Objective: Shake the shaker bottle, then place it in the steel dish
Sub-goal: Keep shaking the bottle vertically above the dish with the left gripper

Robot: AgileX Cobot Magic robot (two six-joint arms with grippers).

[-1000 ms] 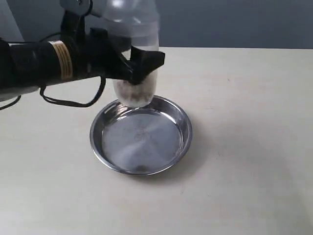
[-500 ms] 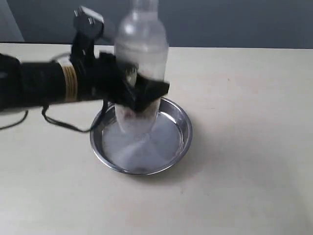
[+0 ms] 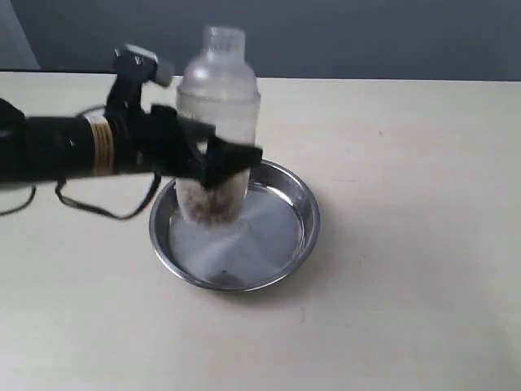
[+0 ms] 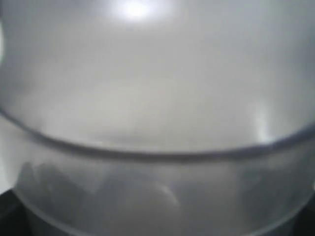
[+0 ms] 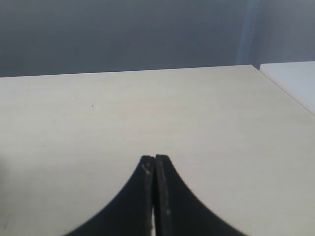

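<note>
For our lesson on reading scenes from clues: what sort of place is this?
Probably a robotics lab test bench, not a kitchen: a beige table before a plain grey wall, holding a steel dish and a shaker bottle gripped by a robot arm.

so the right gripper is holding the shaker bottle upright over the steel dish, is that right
Not quite: the arm is wrong. The left gripper is holding the shaker bottle upright over the steel dish, as the exterior view shows. In the right wrist view, the right gripper is shut and holds nothing.
</note>
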